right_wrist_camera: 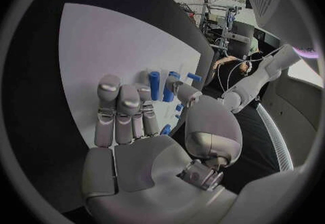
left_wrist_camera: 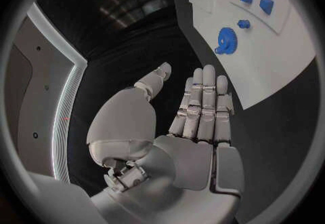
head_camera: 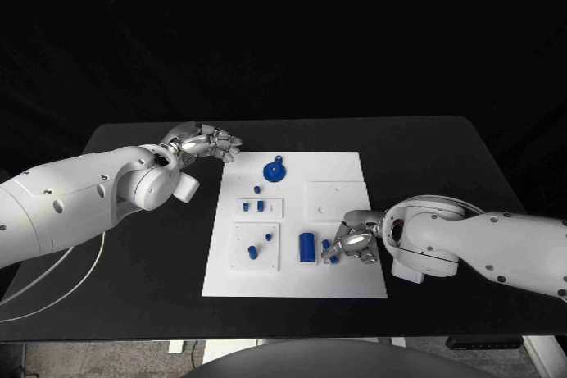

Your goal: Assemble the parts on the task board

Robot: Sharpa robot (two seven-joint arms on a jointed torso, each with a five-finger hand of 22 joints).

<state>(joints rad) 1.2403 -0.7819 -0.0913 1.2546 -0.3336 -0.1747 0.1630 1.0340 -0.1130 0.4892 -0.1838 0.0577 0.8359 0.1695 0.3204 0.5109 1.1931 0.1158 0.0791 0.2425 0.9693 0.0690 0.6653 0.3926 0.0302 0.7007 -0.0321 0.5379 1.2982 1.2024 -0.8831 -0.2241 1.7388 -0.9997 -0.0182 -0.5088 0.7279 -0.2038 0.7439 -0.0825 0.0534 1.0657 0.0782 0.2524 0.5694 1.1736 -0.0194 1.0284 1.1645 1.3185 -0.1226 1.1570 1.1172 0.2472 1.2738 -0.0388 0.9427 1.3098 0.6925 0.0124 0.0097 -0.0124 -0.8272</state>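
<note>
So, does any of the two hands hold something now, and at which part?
The left hand holds nothing; its fingers are apart. The right hand is over small blue parts on the task board, but a hold cannot be told.

Bright white task board [head_camera: 296,222] on dark table [head_camera: 142,312], soft shadows; wrist views bent at the rim
</note>
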